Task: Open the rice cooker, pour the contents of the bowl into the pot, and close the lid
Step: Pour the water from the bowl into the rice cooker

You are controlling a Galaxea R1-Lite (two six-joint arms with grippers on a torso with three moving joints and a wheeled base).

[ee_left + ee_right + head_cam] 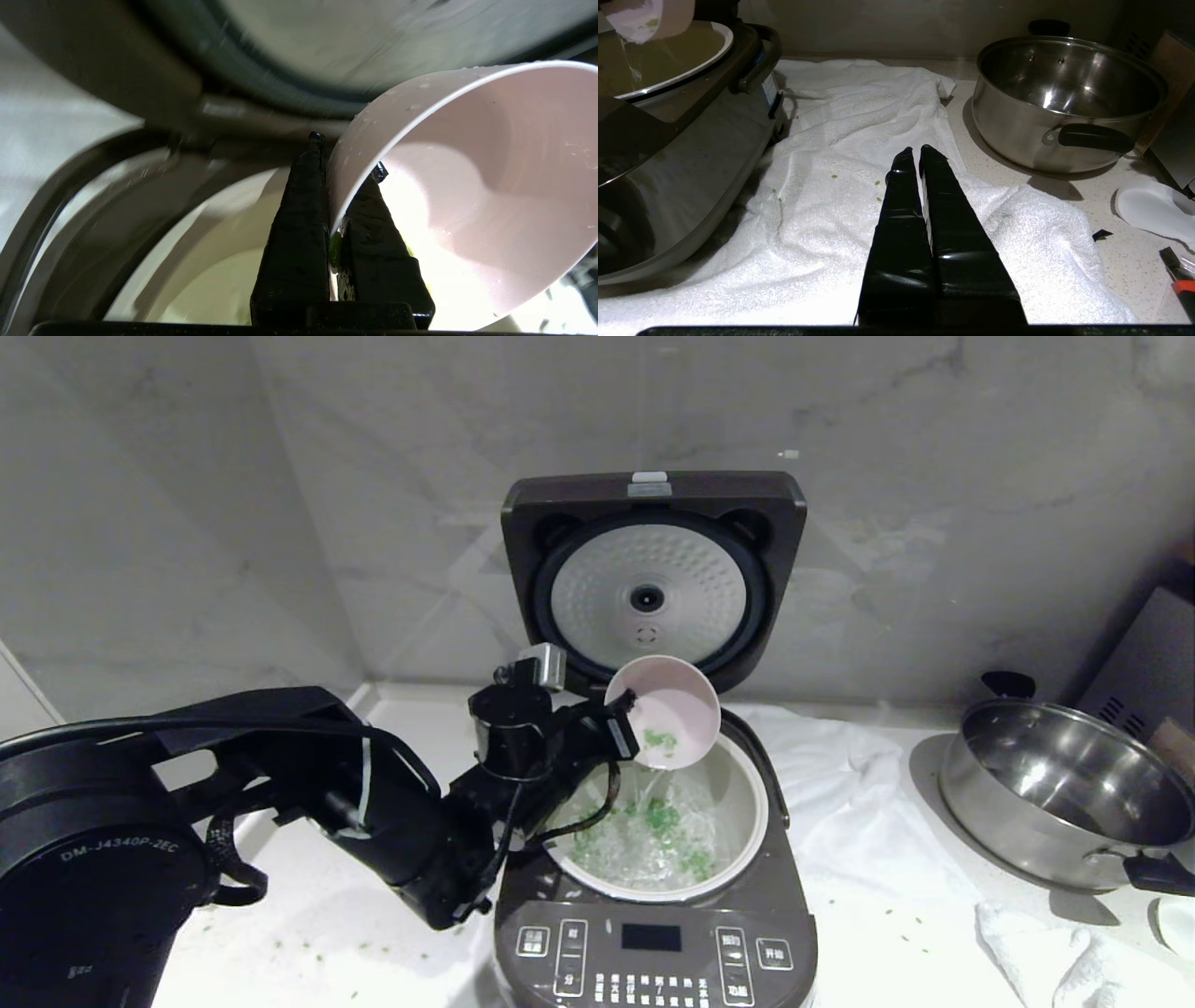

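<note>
Pouring: left gripper [624, 728] pinching tipped bowl [674, 709] rim over pot [747, 821]; lid [653, 579] raised; right gripper [916, 151] fingers pressed together.

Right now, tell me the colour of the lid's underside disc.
Off-white with a dimpled pattern, on the lid; clearest in the head view.

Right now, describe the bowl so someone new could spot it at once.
Find the open rice cooker at the counter's middle, its lid standing up against the wall. Tipped over its off-white pot is the bowl, rim pinched by the left gripper. It is small and pale pink, unlike the large steel pan to the right.
</note>
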